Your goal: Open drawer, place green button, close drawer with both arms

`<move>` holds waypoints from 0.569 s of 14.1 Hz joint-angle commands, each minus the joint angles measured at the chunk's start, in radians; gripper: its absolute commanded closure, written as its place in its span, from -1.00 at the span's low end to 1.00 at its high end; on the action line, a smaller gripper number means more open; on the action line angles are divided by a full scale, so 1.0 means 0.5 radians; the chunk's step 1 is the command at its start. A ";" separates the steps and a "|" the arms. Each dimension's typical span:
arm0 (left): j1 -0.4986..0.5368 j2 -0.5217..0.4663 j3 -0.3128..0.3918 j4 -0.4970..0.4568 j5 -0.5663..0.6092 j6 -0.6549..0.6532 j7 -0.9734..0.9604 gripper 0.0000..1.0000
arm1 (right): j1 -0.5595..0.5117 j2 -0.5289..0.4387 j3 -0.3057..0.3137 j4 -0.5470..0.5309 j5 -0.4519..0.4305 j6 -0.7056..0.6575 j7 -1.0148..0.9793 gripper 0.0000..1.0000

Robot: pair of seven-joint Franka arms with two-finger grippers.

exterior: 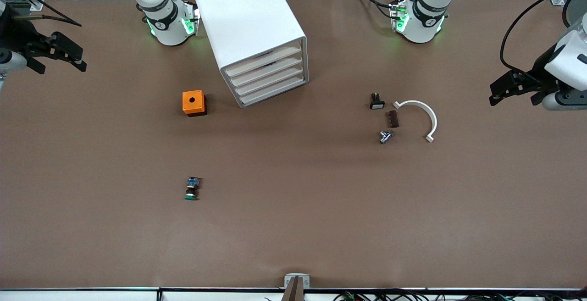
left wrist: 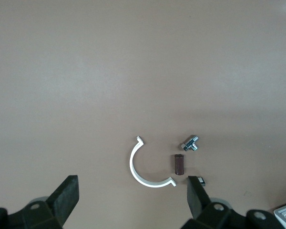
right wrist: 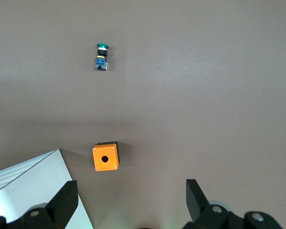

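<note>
Step in hand: none begun, by the look of it; opening of the drawer [exterior: 261, 60] judged first in line.
Cabinet [exterior: 250, 21]: white, boxy, near the right arm's base, fronts angled toward the front camera and the left arm's end of the table.
Drawer: uppermost of four; front sits a little proud of the three below, with a dark slit showing above it; otherwise in, contents not visible.
Button [exterior: 192, 188]: lying on its side on the bare table, green cap toward the front camera; well apart from the cabinet and nearer the camera than the orange cube [exterior: 193, 103]. Also seen in the right wrist view [right wrist: 101, 57].
Left gripper [exterior: 516, 87]: raised at the left arm's end of the table, fingers spread wide, nothing held.
Right gripper [exterior: 57, 58]: raised at the right arm's end of the table, fingers spread wide, nothing held.
Other parts: white half-ring clip [exterior: 419, 117], small brown block [exterior: 392, 119], metal fitting [exterior: 385, 136], black part with white face [exterior: 376, 102], clustered toward the left arm's end; not part of the job.
Next move calls for: one gripper brought to the top drawer's front edge, lined up square to the angled cabinet, then a straight pull along the drawer's run.
Caution: fronts shallow and closely stacked; easy to catch the second drawer instead.
After that: button pickup likely suits the right arm.
</note>
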 commanded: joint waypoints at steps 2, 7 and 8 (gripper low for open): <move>0.006 0.007 -0.002 0.022 0.010 -0.026 0.006 -0.99 | -0.012 -0.063 -0.006 -0.056 0.021 0.017 -0.011 -1.00; 0.043 0.086 -0.005 0.025 0.010 -0.029 0.004 -0.99 | -0.025 -0.060 -0.010 -0.050 0.021 0.001 -0.015 -1.00; 0.043 0.129 -0.005 0.031 0.016 -0.026 0.006 -0.99 | -0.022 -0.060 -0.010 -0.047 0.021 -0.002 -0.015 -1.00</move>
